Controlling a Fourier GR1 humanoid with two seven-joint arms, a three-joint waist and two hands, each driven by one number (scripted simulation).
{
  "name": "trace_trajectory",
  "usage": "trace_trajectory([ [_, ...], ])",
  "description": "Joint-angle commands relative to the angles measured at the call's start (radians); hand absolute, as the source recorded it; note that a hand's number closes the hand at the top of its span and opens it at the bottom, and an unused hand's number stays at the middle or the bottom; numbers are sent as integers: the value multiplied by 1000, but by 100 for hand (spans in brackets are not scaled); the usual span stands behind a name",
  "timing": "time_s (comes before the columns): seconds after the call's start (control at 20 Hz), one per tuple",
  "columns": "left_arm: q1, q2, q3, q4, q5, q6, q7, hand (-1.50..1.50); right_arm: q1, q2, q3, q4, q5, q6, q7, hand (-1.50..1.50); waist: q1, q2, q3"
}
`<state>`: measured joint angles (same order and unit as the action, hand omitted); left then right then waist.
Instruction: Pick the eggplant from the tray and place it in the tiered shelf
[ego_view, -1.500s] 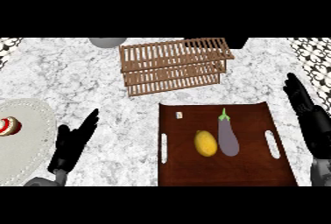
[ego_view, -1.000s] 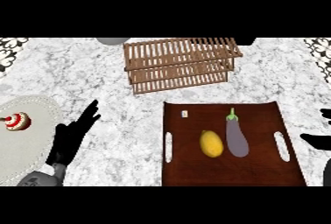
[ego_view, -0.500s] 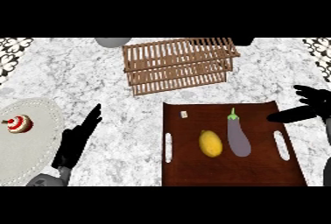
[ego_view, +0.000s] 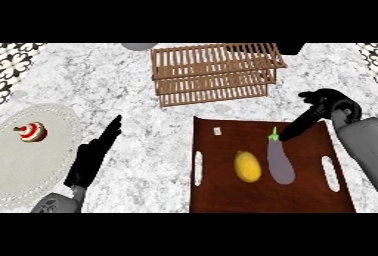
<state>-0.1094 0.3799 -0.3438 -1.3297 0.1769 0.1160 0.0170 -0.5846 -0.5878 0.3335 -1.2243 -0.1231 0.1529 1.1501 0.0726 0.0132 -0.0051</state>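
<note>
Right hand (ego_view: 314, 114) now swung in over the tray (ego_view: 221, 195), open fingers reaching just above the eggplant (ego_view: 280, 162) stem.

- A white and grey speckled marble counter (ego_view: 125, 95) fills the view.
- A pale, off-white round plate (ego_view: 29, 165) lies at nine o'clock, cut off by the left edge.
- A small red and white striped round object (ego_view: 31, 132) sits on the plate's upper part.
- A yellow oval lemon (ego_view: 247, 166) lies at about five o'clock.
- A tiny pale square object (ego_view: 217, 131) lies at eleven o'clock from the lemon.
- A black and white patterned surface (ego_view: 16, 62) shows at ten o'clock, in the corner.
- A grey rounded shape (ego_view: 138, 46) sits at twelve o'clock, mostly cut off.
</note>
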Motion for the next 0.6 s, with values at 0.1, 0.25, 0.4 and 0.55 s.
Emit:
trace_trajectory([
  [0.1, -6, 1, -13, 2, -11, -15, -3, 0, -105, -33, 229, 114, 43, 267, 219, -150, 37, 4, -3],
  [0.25, -63, -34, -8, 15, -9, 4, 37, 0, -169, 3, 298, 190, 35, 310, 217, -150, 15, 7, 0],
  [0.4, -29, -22, -5, 18, -15, 2, 15, 0, -234, 86, 316, 301, 0, 305, 227, -150, 12, 3, 2],
  [0.55, -36, -10, 18, 43, -7, -15, -12, 0, -268, 182, 339, 404, -25, 283, 245, -150, 1, 4, 2],
])
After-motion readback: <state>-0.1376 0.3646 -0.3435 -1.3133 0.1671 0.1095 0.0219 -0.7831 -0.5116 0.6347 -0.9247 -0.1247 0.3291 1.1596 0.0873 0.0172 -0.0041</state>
